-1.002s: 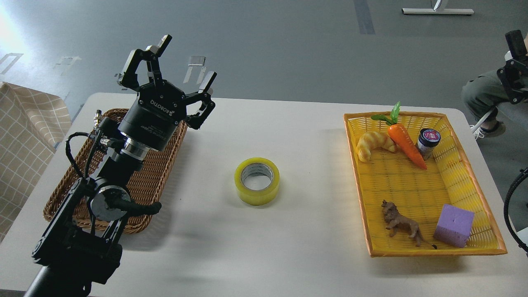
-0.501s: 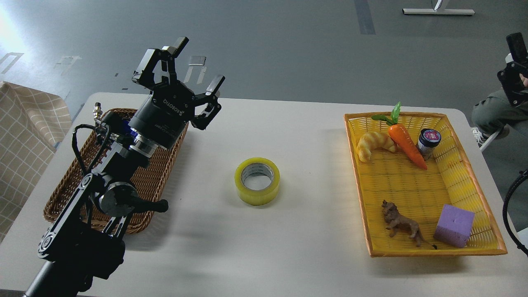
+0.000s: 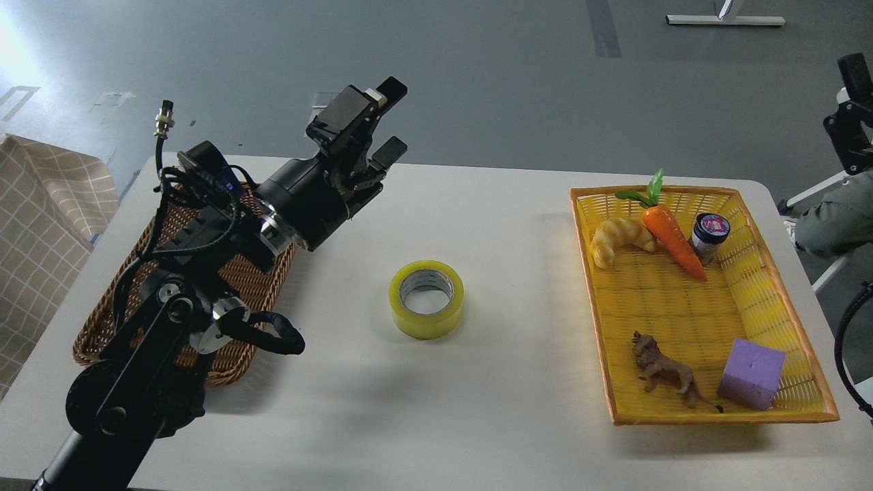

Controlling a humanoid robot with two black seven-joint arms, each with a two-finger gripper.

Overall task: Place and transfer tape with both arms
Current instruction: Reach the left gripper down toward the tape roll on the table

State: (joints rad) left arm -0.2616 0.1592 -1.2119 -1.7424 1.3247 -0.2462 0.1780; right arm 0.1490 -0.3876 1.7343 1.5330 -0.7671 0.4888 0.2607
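White surface (image 3: 505,423) with rounded far corners, set on a grey floor (image 3: 477,75) marked with tape strips and a dark stripe; bright glare at the upper left. Checked beige cloth (image 3: 41,225) at the left edge. Metal stand foot (image 3: 726,20) at the top, cut off by the frame.

At the right edge, only fragments — a seated person's leg (image 3: 832,218), the black right pincer, a dark cable loop (image 3: 846,341).

Left arm (image 3: 177,314) entering from the lower left, covering much of a brown wicker basket (image 3: 235,286), basket contents hidden. Left pincer (image 3: 382,123) raised over the far edge of the surface, turned nearly side-on: 2 fingers (image 3: 344,112) overlapping, gap between them hard to read, so cannot tell whether spread or pressed together. Nothing visibly gripped.

Tape (image 3: 426,299) flat on the surface near the middle, between the 2 baskets, well apart from the pincer. Core hole facing up toward the camera, axis roughly vertical, no long axis to speak of — a squat ring.

Yellow basket (image 3: 805,341) at right holding a croissant (image 3: 617,239), a carrot (image 3: 672,235), a small jar (image 3: 708,235), a toy lion (image 3: 661,372), and a purple foam cube (image 3: 750,374).
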